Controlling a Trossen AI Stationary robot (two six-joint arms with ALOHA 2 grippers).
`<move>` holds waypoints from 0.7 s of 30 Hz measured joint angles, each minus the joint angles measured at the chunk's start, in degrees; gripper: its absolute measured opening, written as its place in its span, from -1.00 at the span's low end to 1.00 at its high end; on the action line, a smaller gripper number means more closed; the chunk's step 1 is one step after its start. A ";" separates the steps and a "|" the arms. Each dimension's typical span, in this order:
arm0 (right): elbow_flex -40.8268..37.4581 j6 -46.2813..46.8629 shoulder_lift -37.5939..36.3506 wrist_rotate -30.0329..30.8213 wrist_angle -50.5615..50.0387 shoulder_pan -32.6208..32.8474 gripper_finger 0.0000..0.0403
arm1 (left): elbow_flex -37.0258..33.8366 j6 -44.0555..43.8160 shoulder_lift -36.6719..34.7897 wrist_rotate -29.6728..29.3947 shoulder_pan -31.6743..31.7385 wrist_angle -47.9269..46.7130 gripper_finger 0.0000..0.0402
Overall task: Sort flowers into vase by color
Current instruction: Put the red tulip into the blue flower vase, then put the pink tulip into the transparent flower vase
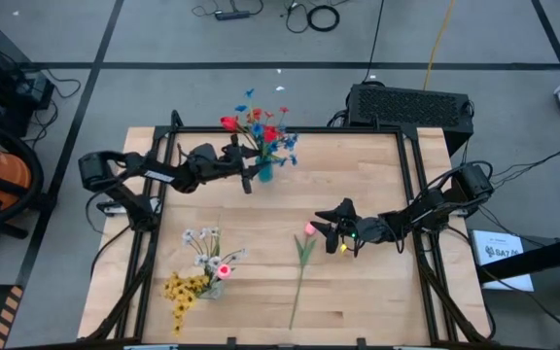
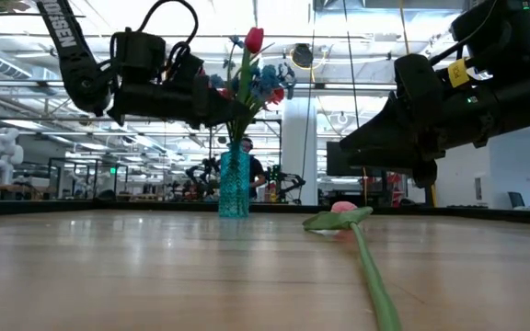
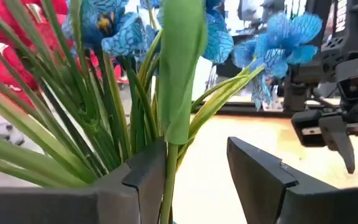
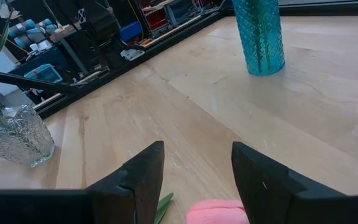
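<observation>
A teal vase (image 1: 264,173) (image 2: 234,184) at the table's far side holds red and blue flowers (image 1: 265,131). My left gripper (image 1: 244,163) (image 3: 197,168) is open just above the vase's mouth. The green stem (image 3: 168,183) of a red tulip (image 2: 254,39) stands between its fingers, close by one finger (image 3: 146,180). A pink tulip (image 1: 310,229) (image 2: 343,209) lies flat on the table, its stem (image 1: 299,282) running toward the near edge. My right gripper (image 1: 324,229) (image 4: 197,168) is open and hovers by the pink head (image 4: 216,211). My left gripper is open around the red tulip's stem (image 3: 166,193), just below its leaf. The stem stands upright in the vase, right beside the inner face of one finger. Whether it touches that finger I cannot tell. The other finger (image 3: 260,180) is well apart.
A clear glass vase (image 1: 212,288) (image 4: 17,140) near the table's near left corner holds white, yellow and pink flowers. Bare wood lies between the two vases and to the right of the tulip. Black rails edge the table's left and right sides.
</observation>
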 joint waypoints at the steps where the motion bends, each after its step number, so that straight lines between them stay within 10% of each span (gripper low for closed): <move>1: 0.00 0.03 0.00 -0.02 -0.01 0.01 -0.10 | 0.00 -0.01 -1.03 -0.14 0.00 -1.69 -0.12; 21: 0.00 0.03 0.00 0.00 -0.04 -0.01 -0.10 | 0.00 2.46 -18.97 -3.19 -0.17 -28.26 -0.12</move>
